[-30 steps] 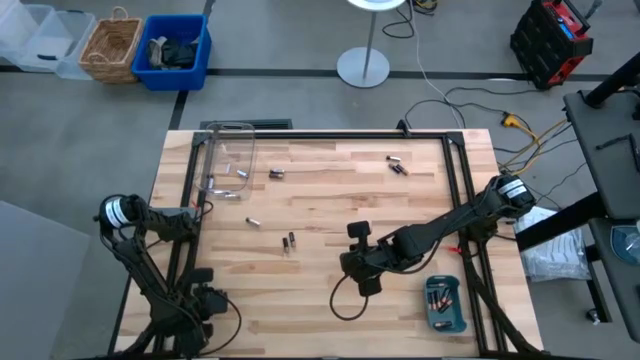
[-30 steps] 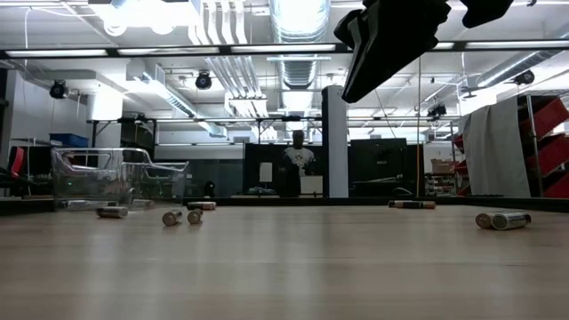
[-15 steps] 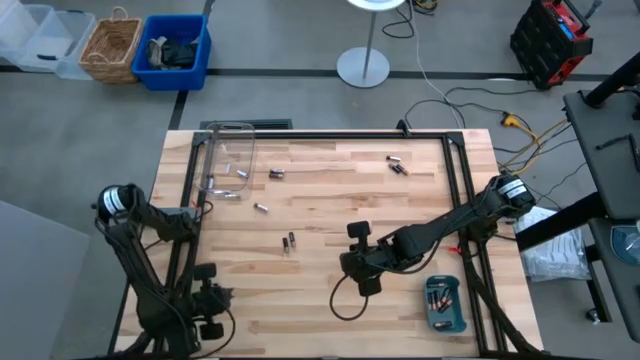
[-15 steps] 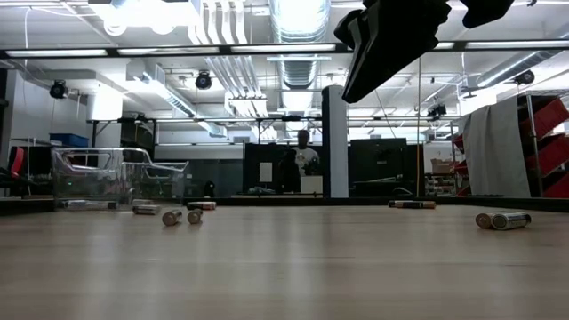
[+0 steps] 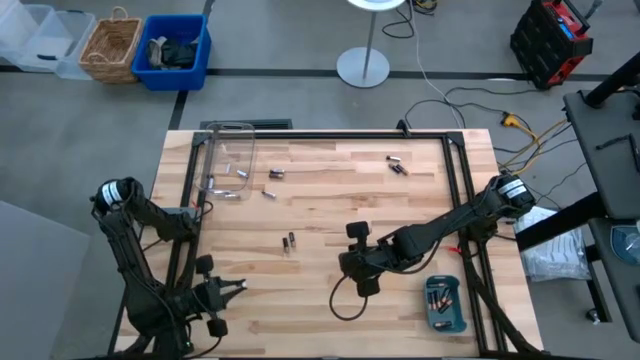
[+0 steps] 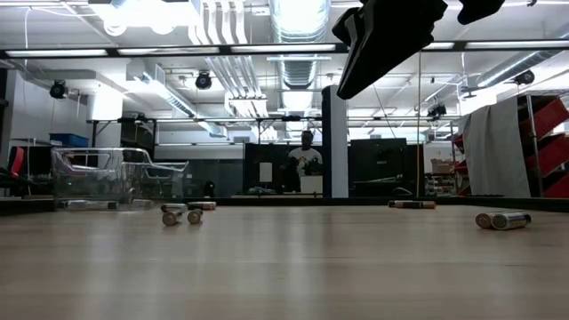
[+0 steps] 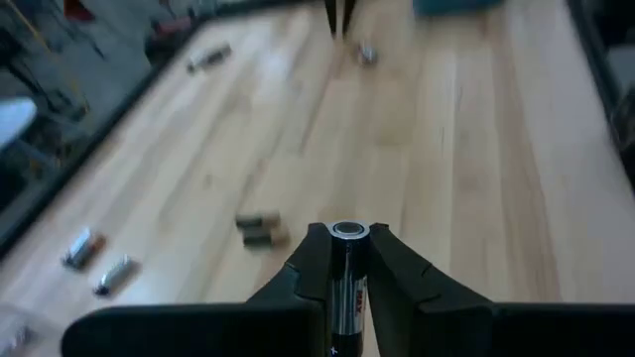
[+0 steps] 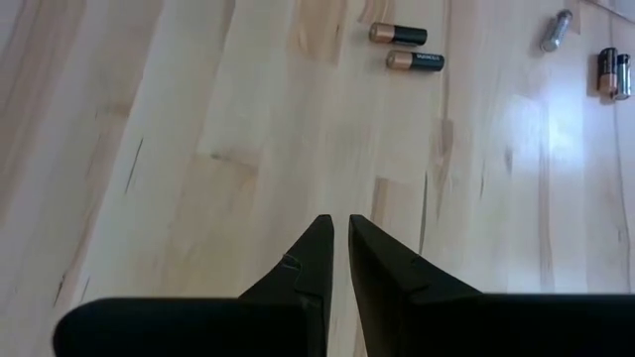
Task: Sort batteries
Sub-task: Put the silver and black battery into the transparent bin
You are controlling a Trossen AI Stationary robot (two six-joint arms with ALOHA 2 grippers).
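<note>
Your left gripper [image 7: 347, 260] is clenched on a battery [image 7: 346, 288], whose long axis runs along the fingers, its silvery end cap pointing forward past the tips. In the high view that gripper [image 5: 236, 287] sits at the table's near left, aimed toward the middle.

Your right gripper [image 8: 339, 230] has its fingers nearly closed with nothing between them; it hangs over bare wood near the table's middle [image 5: 357, 234].

Loose batteries lie on their sides across the wooden table [image 5: 330, 205]: a pair [image 5: 290, 241] side by side left of centre, three toward the far right, three [image 5: 268, 193] just beside the clear box [image 5: 228, 158], and several at the box itself. More batteries lie in the teal tray [image 5: 444, 304] at the near right corner.

Beyond the table you see grey floor, a blue bin [image 5: 176, 50], a wicker basket [image 5: 111, 46] and the base of a small round white table. In the low view, a person [image 6: 307, 162] stands far back in the room.
</note>
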